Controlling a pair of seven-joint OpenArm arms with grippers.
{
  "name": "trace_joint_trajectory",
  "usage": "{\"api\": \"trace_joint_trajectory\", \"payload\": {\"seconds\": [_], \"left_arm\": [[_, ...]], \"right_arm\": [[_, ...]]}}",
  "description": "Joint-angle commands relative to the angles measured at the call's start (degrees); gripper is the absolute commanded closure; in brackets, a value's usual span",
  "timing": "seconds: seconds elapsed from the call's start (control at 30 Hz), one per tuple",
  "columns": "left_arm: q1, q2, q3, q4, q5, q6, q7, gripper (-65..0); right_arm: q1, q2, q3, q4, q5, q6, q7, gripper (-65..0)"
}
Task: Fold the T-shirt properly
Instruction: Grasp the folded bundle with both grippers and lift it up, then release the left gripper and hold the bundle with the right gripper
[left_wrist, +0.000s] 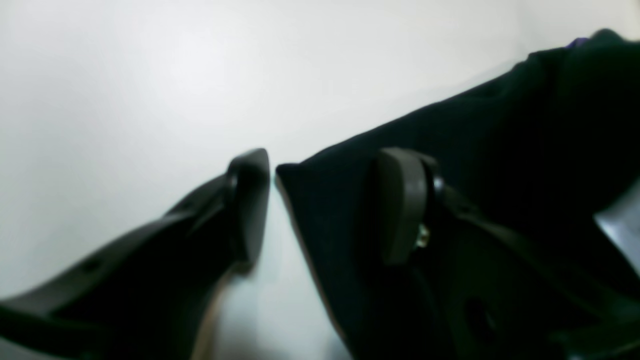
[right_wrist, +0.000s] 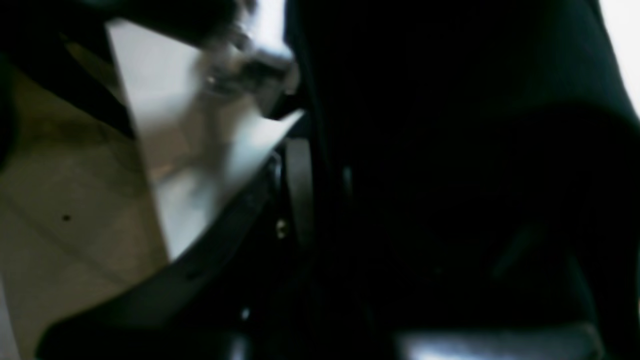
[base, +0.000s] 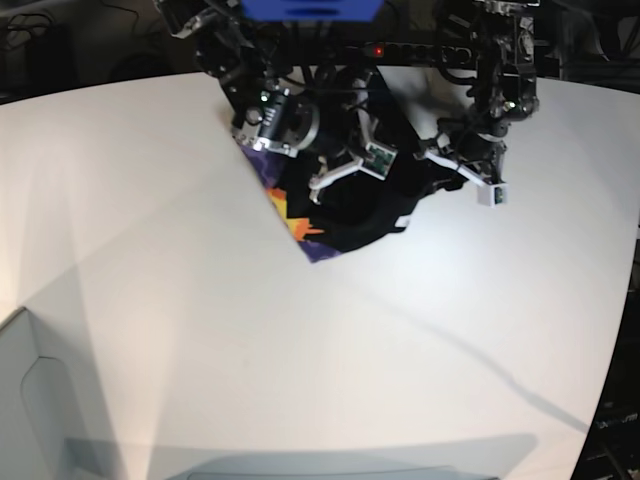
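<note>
The black T-shirt (base: 372, 215) lies bunched at the far middle of the white table (base: 300, 350), with its orange and purple print (base: 292, 212) showing on the left edge. My left gripper (left_wrist: 325, 205) is open; a corner of the black T-shirt (left_wrist: 500, 150) lies between its fingers, against the right finger (left_wrist: 400, 205). In the base view this gripper (base: 445, 165) sits at the shirt's right side. My right gripper (right_wrist: 325, 185) looks shut on a fold of the T-shirt (right_wrist: 450, 150), which covers its far finger. It (base: 328, 185) is over the shirt's middle.
The table's back edge lies just behind the shirt, with dark equipment and a power strip (base: 400, 50) beyond. A white box (base: 20, 400) stands at the near left corner. The right wrist view shows the table edge (right_wrist: 150, 165) and brown floor (right_wrist: 50, 200).
</note>
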Motion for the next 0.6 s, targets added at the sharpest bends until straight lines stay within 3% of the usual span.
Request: {"api": "trace_joint_trajectory", "payload": {"seconds": [0.0,0.27,0.57], "left_arm": [[0.6,-0.3,-0.1,0.3,0.4,0.4,2.1,-33.0],[2.6,-2.6,-0.3,3.7,-0.1,0.4,2.1,-33.0],[7.4,-2.9,-9.9,13.4,-0.1,0.4,2.1,-33.0]], "right_arm": [[1.0,-0.7,-0.4,0.4,1.1,0.8,1.7,0.0],[3.2,-0.7,-0.4,-1.1,1.1,0.8,1.7,-1.3],[2.0,-0.6,-0.4,2.7,1.4,0.8,1.7,-27.6]]}}
